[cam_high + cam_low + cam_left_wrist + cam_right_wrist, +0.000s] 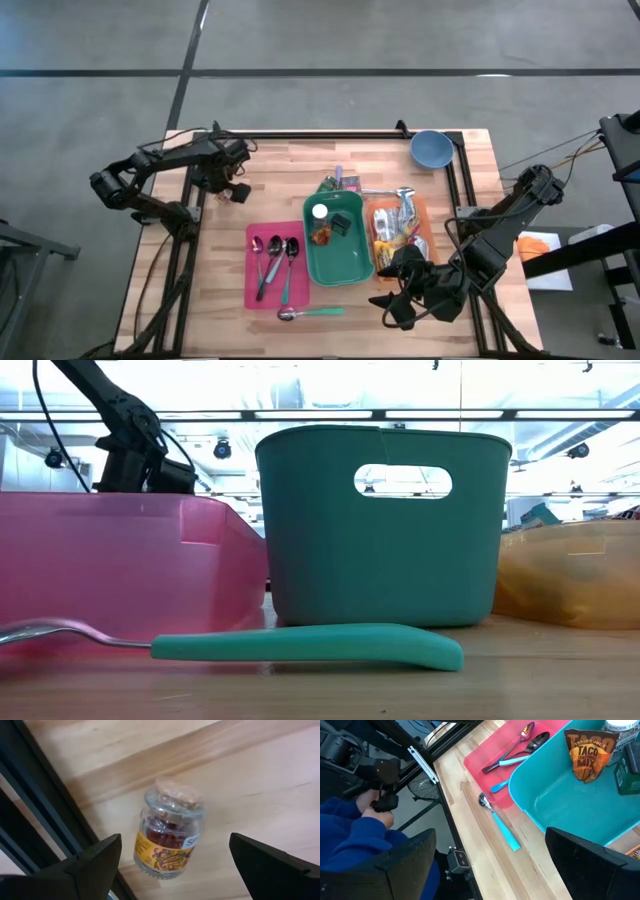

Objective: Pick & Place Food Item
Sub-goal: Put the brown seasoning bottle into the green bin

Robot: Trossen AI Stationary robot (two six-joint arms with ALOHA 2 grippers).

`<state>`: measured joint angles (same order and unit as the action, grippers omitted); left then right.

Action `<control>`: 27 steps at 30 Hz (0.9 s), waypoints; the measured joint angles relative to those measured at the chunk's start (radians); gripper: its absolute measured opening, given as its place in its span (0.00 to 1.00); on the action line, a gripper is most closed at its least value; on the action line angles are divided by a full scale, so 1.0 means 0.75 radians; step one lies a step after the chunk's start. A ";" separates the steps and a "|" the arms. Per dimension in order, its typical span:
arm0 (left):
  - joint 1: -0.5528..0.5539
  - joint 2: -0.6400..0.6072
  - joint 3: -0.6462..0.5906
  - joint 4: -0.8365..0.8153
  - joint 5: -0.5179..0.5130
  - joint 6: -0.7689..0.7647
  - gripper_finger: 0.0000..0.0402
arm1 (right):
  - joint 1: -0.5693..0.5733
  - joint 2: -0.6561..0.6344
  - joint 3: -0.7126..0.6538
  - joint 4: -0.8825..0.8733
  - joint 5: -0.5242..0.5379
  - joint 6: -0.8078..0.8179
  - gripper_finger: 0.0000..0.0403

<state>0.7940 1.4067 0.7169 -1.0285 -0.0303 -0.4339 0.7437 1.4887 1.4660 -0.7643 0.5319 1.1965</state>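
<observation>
The left gripper (172, 865), fingers spread wide, hovers directly over an upright cork-stoppered spice jar (167, 836) on the tabletop (260, 785).

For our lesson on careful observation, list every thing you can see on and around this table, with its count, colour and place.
bin: 1, green, table centre, holds food packets
pink tray: 1, left of bin, holds three spoons
loose spoon: 1, teal handle, on the table in front of bin
orange tray: 1, right of bin, holds packets
bowl: 1, blue, far right corner
jar: 1, glass with cork, standing at table's left edge
person: 1, blue sleeve, beside table
left end effector: open, above jar
right end effector: open, near bin
</observation>
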 joint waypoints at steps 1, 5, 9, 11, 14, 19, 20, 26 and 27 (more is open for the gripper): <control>0.000 0.000 -0.007 0.002 0.000 0.000 0.92 | 0.000 0.000 0.000 0.000 0.000 0.000 0.92; -0.001 0.000 -0.025 0.017 0.005 0.000 0.91 | 0.000 0.000 0.000 0.000 0.000 0.005 0.92; -0.002 0.000 -0.031 0.021 0.005 0.022 0.91 | 0.000 0.000 0.000 0.000 0.000 0.006 0.92; -0.002 0.000 -0.038 0.025 0.005 0.025 0.91 | 0.000 0.000 0.000 0.000 0.000 0.009 0.92; -0.002 0.000 -0.059 0.027 0.005 0.025 0.91 | 0.000 0.000 0.000 0.000 0.000 0.000 0.92; -0.002 0.000 -0.091 0.089 0.001 0.025 0.90 | 0.000 0.000 0.000 0.000 0.000 0.011 0.92; -0.002 0.000 -0.096 0.105 0.001 0.025 0.89 | 0.000 0.000 0.000 0.000 0.000 0.006 0.92; -0.002 0.000 -0.102 0.155 -0.003 0.049 0.68 | 0.000 0.000 0.000 0.000 0.000 0.010 0.92; -0.002 0.000 -0.101 0.155 -0.002 0.043 0.64 | 0.000 0.000 0.000 0.000 0.000 0.005 0.92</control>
<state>0.7929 1.4067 0.6408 -0.9123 -0.0316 -0.4017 0.7437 1.4887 1.4662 -0.7647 0.5320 1.2001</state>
